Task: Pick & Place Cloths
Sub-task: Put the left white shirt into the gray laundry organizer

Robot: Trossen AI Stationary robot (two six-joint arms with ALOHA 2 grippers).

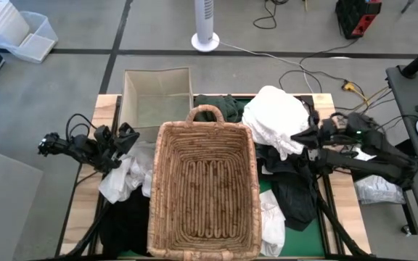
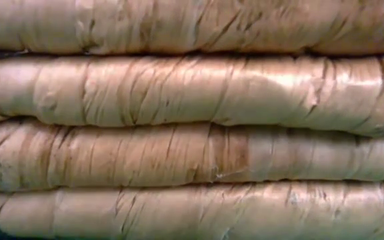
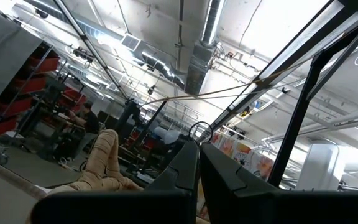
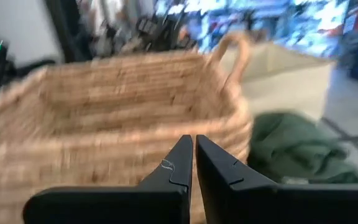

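I see the wicker basket [image 1: 203,190] sitting empty in the middle of the bench, with the cloths heaped around it: a white one [image 1: 276,119] and a dark green one [image 1: 220,106] toward the far edge, black ones [image 1: 296,192] along the right edge, and white [image 1: 125,176] and black [image 1: 125,221] ones by the left edge. My left gripper [image 1: 128,138] hangs pinched shut and empty over the left edge, above the white cloth there. My right gripper [image 1: 301,135] is likewise closed on nothing, beside the white heap near the far right corner, pointing at the basket.

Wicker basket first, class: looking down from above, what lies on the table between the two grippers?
In the high view, the wicker basket sits between the shut left gripper and the shut right gripper; a white cloth lies just before the right one.
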